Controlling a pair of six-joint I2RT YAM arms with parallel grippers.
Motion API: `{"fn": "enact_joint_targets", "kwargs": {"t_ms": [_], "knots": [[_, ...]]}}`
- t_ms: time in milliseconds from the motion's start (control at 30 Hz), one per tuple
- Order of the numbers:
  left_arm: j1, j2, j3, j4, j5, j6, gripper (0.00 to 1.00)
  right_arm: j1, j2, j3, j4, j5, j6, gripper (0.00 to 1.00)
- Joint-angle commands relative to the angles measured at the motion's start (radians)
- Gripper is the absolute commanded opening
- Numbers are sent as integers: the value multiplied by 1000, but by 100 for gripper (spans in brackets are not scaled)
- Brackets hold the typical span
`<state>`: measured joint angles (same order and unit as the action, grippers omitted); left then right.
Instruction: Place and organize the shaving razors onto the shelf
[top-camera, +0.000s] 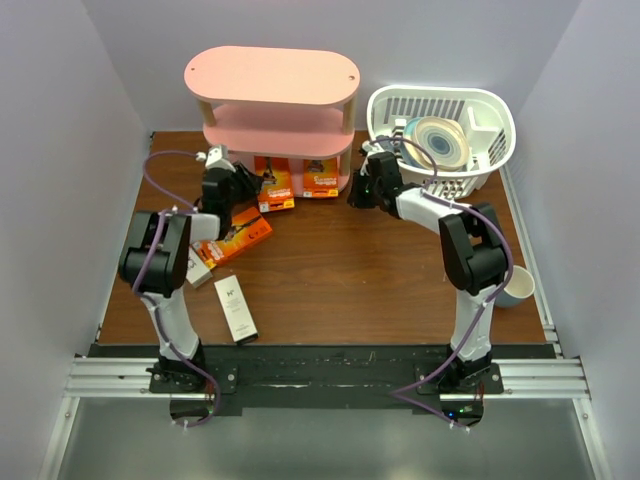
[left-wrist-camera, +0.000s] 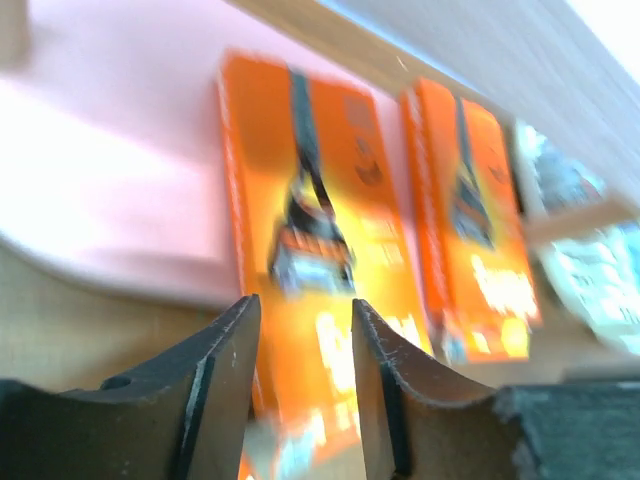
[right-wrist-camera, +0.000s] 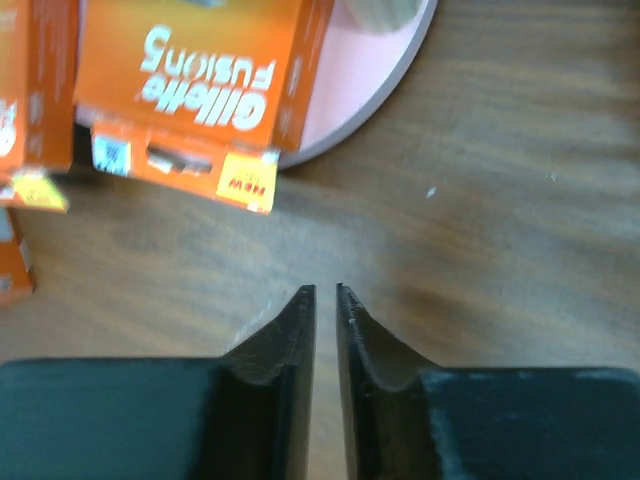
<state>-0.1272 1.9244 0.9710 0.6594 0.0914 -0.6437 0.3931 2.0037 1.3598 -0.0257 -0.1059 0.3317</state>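
Observation:
The pink shelf (top-camera: 272, 75) stands at the back of the table. Two orange shaving razor packs (top-camera: 274, 185) (top-camera: 320, 178) lie side by side on its bottom board (left-wrist-camera: 120, 200), their near ends overhanging the edge. My left gripper (left-wrist-camera: 305, 302) is open just in front of the left pack (left-wrist-camera: 310, 230), nothing pinched between its fingers. My right gripper (right-wrist-camera: 325, 290) hovers over bare wood to the right of the right pack (right-wrist-camera: 190, 80), its jaws a narrow slit apart and empty. A third orange pack (top-camera: 240, 236) and two whitish boxes (top-camera: 236, 308) (top-camera: 197, 268) lie on the table by the left arm.
A white slatted basket (top-camera: 490, 105) holding round plates stands right of the shelf, close behind my right arm. A pale mug (top-camera: 518, 287) sits at the table's right edge. White walls close in both sides.

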Motion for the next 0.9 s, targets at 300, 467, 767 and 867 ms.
{"fn": "enact_joint_targets", "kwargs": {"t_ms": [300, 467, 767, 867], "knots": [[52, -147, -262, 103, 292, -96, 62, -7, -122, 5, -34, -345, -162, 56], [83, -168, -236, 28, 323, 4, 60, 13, -134, -4, -14, -420, -137, 59], [377, -288, -230, -159, 547, 56, 56, 64, -204, -71, -59, -321, -206, 68], [396, -248, -184, -251, 577, 168, 57, 70, -204, -87, -71, -315, -226, 70]]}}
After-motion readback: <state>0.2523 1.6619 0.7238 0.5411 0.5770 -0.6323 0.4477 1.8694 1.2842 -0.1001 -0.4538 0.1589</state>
